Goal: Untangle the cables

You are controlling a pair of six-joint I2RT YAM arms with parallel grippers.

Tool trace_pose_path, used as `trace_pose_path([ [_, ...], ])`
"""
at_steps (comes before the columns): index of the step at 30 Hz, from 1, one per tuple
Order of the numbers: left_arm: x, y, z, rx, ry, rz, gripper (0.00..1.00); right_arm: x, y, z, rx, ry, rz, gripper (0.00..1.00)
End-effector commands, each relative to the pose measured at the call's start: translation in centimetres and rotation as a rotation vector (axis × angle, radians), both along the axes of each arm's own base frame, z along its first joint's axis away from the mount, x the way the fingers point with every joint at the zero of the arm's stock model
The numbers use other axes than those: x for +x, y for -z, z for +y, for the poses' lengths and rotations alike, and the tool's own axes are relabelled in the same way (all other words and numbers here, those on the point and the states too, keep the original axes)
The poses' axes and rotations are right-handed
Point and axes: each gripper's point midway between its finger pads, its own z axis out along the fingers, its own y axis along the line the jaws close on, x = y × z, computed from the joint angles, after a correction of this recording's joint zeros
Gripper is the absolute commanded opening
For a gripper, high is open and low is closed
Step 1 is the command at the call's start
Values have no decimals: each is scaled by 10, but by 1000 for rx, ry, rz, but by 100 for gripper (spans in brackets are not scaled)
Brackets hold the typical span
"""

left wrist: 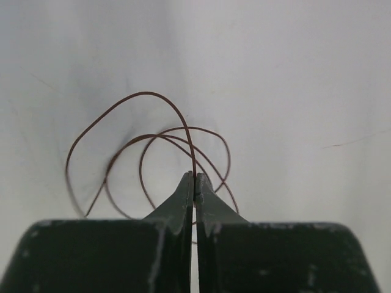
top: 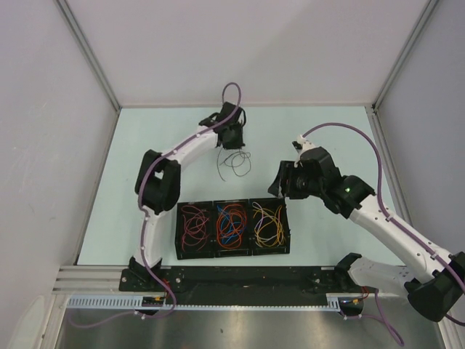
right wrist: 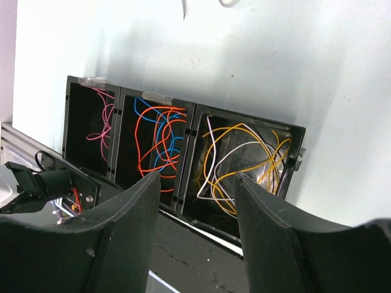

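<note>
**Occluded, cropped and unresolved regions**

Left wrist view: the brown cable [left wrist: 146,93] drops behind the fingers of the left gripper [left wrist: 195,183] at 6 o'clock, hiding its ends. A faint reddish line [left wrist: 351,141] at 3 o'clock is too blurred to identify. Right wrist view: the fingers of the right gripper [right wrist: 197,177] cover the near walls of the bins [right wrist: 189,146] at 6 o'clock. The top edge crops two strand fragments [right wrist: 184,11] at 12 o'clock. Top view: the binned cables [top: 231,222] are too small to separate, and the right arm [top: 392,225] is cropped at 4 o'clock.
</note>
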Motion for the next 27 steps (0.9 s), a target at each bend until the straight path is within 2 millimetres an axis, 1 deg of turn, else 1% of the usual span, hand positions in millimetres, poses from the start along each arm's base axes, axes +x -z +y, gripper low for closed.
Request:
trace_pose_path([
  [1,-4,-240,9,-126,25,-443,0,-1,-12,-2,27,-4,-42,56],
  [3,-24,-314,7,-195,120,-603,0,0,-12,-1,36,0,-43,56],
  [4,-42,-358,12,-246,145,-696,0,0,-13,0,41,-4,-42,56],
  [5,-56,-379,9,-279,205,-737,0,1,-16,2,53,-3,-49,56],
  [6,-65,-392,10,-295,226,-767,0,1,-17,3,62,-4,-48,56],
  [7,-73,-403,13,-304,242,-794,0,-1,-19,4,72,-7,-47,56],
  [8,-84,-416,21,-309,243,-826,0,-1,-21,5,80,-6,-48,56],
  [9,-83,-407,25,-286,222,-810,0,-2,-22,6,84,-9,-49,56],
  [11,-82,-395,33,-251,192,-774,0,-4,-23,5,87,-5,-47,55],
  [12,-86,-383,35,-229,197,-725,0,-5,-23,4,85,-2,-48,55],
  [15,-96,-364,29,-223,255,-681,0,-10,-24,1,81,4,-50,56],
  [17,-97,-352,36,-179,225,-659,0,-13,-26,0,83,4,-50,56],
  [19,-106,-352,43,-165,225,-651,0,-16,-27,-2,82,10,-52,56],
  [20,-109,-345,44,-154,227,-645,0,-17,-26,-4,77,15,-48,56],
  [21,-115,-356,54,-150,198,-678,0,-18,-28,-5,81,17,-52,56],
  [23,-119,-356,63,-128,174,-690,0,-20,-31,-4,89,16,-58,55],
  [25,-126,-361,70,-121,160,-703,0,-21,-34,-3,101,11,-65,56],
  [27,-130,-360,72,-118,165,-700,0,-22,-38,2,119,-3,-73,56],
])
